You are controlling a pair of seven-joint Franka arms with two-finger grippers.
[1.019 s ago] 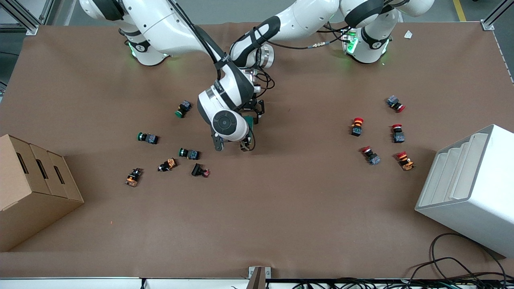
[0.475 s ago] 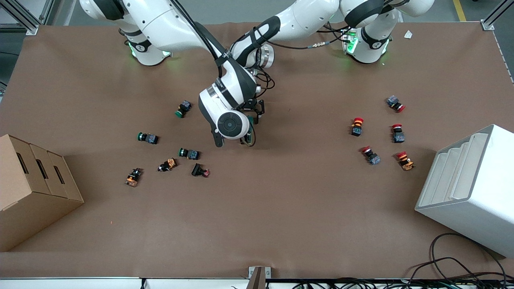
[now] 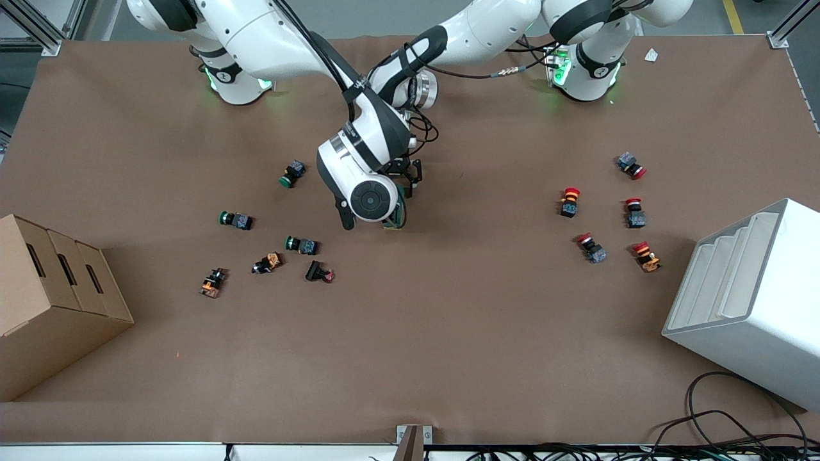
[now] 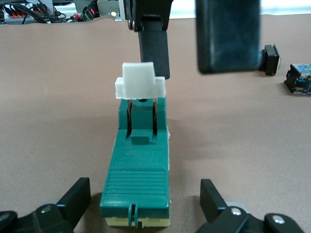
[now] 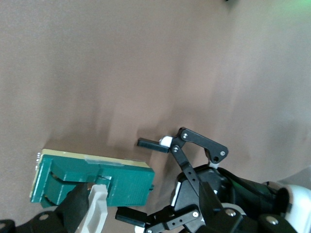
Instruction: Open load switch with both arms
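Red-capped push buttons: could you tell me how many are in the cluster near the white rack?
5 red-capped push buttons: farthest from the front camera, and closest to the white rack.

Two glossy white arms (image 3: 275,45) with black joint bands, black cables, green-lit bases and black two-finger hands.

A brown mat is covering pretty much the whole desk (image 3: 410,358). A cardboard box (image 3: 51,307) is sitting at the right arm's end, and a white slotted rack (image 3: 756,307) is lying tilted at the left arm's end. Black cables (image 3: 730,422) are trailing off the near edge, with grey floor (image 3: 384,16) showing up top.
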